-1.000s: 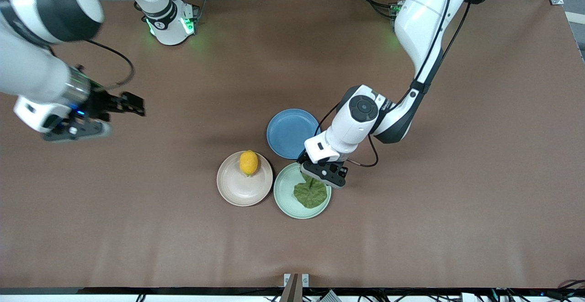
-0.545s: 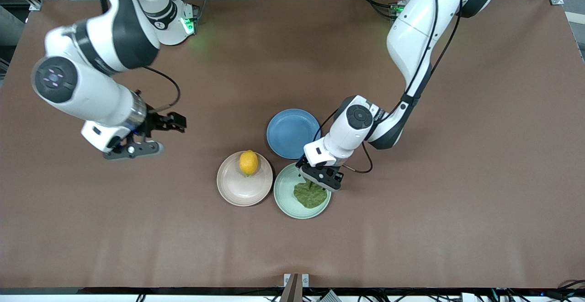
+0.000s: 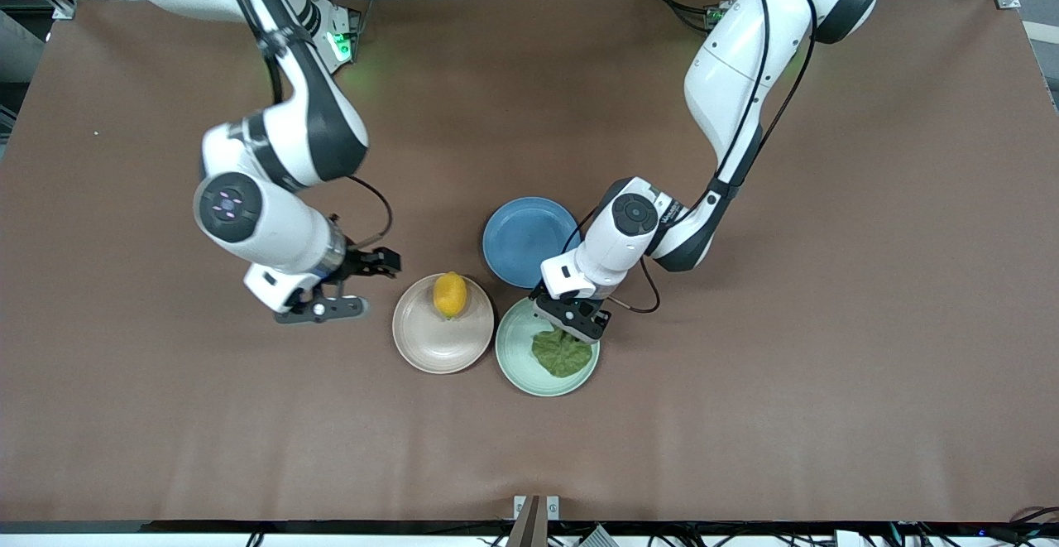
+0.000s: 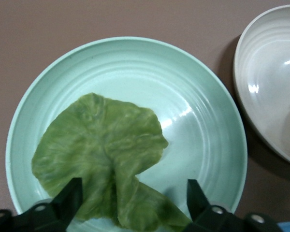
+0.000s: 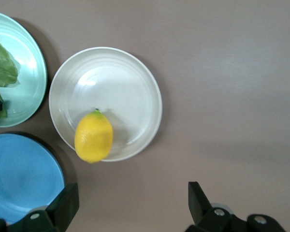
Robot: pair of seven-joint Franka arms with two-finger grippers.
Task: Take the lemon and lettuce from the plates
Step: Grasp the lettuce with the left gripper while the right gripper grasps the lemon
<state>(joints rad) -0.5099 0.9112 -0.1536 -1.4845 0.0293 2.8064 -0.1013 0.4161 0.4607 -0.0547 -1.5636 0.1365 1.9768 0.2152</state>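
Nothing picked yet: lemon (image 3: 450, 294) on beige plate (image 3: 430, 344), lettuce (image 3: 562, 352) on green plate (image 3: 517, 365). Left gripper (image 4: 130, 200) spread wide astride the leaf's stem end; right gripper (image 3: 374, 270), fingers parted, over bare table (image 3: 248, 415) beside the lemon's plate.

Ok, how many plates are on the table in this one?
3. The blue plate is empty and farthest from the front camera. The beige plate holds the lemon. Beside it, toward the left arm's end, the mint plate holds the lettuce. None looks hidden.
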